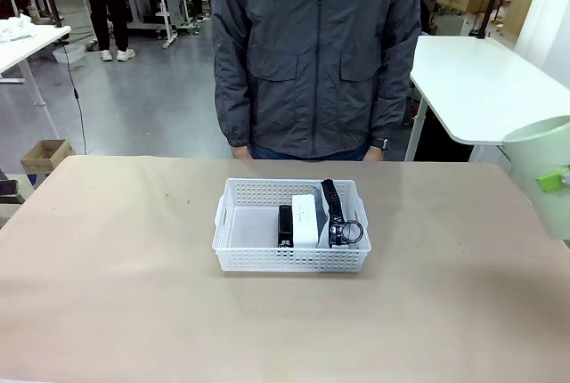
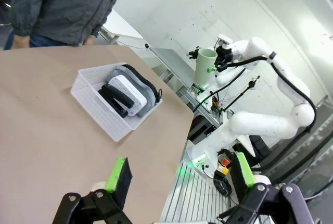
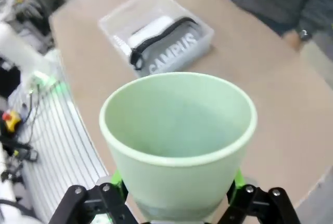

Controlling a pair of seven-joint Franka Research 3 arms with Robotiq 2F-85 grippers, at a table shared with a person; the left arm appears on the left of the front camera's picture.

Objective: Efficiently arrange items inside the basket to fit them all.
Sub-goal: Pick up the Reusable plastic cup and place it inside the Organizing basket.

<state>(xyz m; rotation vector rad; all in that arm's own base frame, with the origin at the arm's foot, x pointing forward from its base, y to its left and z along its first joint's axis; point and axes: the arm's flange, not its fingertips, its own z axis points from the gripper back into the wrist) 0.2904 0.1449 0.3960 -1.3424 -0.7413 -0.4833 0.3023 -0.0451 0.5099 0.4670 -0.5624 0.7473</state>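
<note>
The white perforated basket (image 1: 233, 239) sits mid-table. Inside, a small black stapler (image 1: 285, 225) lies beside the white boxy device (image 1: 305, 220), and the grey zip pouch (image 1: 334, 214) with black trim stands on edge along the right wall. My right gripper (image 3: 177, 185) is shut on the pale green cup (image 3: 177, 140), held upright in the air off the table's right side (image 1: 539, 162). In the right wrist view the basket (image 3: 117, 18) lies beyond the cup. My left gripper (image 2: 182, 174) hangs open and empty, high above the table, well away from the basket (image 2: 99, 104).
A person in a grey jacket (image 1: 316, 53) stands at the far edge, hands down by the sides. A white side table (image 1: 481, 80) stands back right. Bare brown tabletop (image 1: 134, 294) surrounds the basket on all sides.
</note>
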